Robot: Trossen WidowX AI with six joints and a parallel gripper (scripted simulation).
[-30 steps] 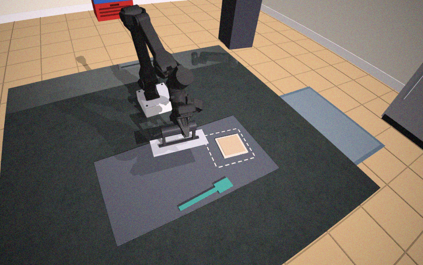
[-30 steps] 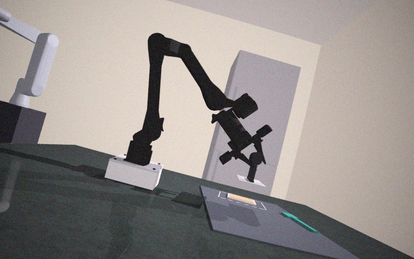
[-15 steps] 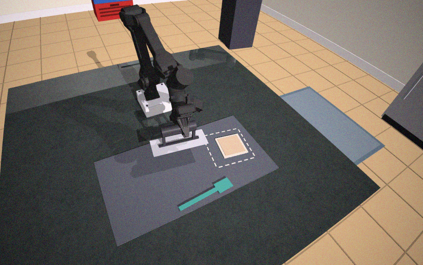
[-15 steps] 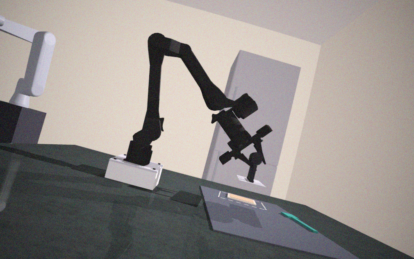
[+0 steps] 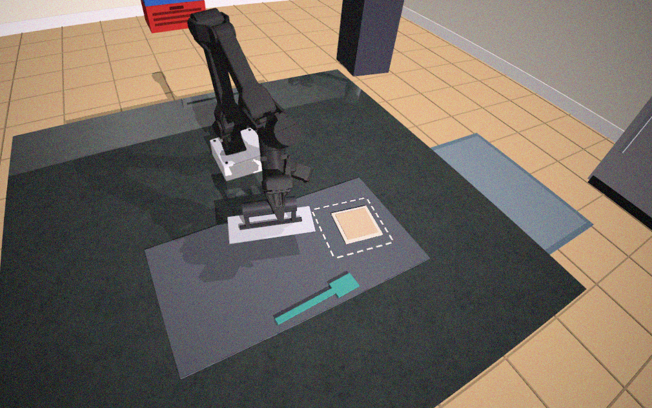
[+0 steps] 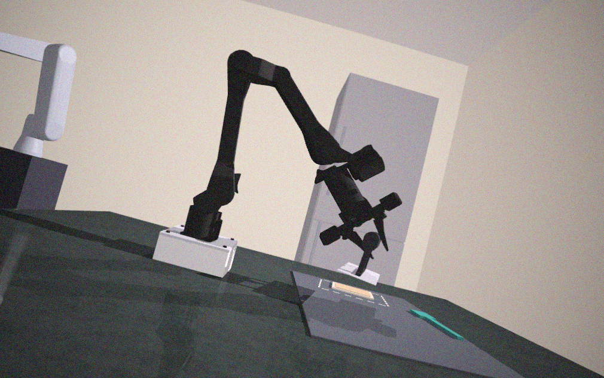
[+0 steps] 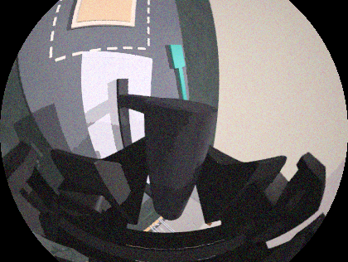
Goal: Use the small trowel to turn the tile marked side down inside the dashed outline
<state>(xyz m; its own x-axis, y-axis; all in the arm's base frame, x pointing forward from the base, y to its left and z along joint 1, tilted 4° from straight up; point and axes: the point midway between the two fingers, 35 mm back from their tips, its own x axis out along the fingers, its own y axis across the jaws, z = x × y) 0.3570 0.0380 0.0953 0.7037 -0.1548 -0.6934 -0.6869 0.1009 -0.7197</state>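
Clock directions are read on the top view, with twelve at its upper edge. On the left, the dark table [image 5: 95,288] [image 6: 88,311] [image 7: 196,50] carries the grey mat [image 5: 216,326] [image 6: 378,347] [image 7: 161,25], with the arm's white base [image 5: 243,169] [image 6: 191,253] at eleven o'clock from the tool. A red cabinet [image 5: 177,17] stands beyond, near eleven.

Next comes the gripper [image 5: 279,204] [image 6: 378,252] [image 7: 171,138], its fingers partly apart and closed on the dark round handle of the small trowel [image 5: 269,235] [image 6: 370,276] [image 7: 116,66]. The pale blade appears to hang above the mat, casting a shadow there. Its long axis runs roughly nine to three.

A teal paddle-shaped piece [image 5: 344,284] [image 6: 438,325] [image 7: 176,55] lies at five from the trowel, untouched. The tile [image 5: 356,224] [image 6: 352,290] [image 7: 107,10] lies flat at three, almost in line with the blade, within the dashed outline [image 5: 339,256] [image 7: 99,50]; whether its marked side is up I cannot tell. The one arm has all the reaching to do. If the turn remains, the move likely calls for lowering the blade and sliding toward three; coming in high could miss the tile's edge.

Farther right, a blue floor panel [image 5: 509,192] lies on the tiled floor.
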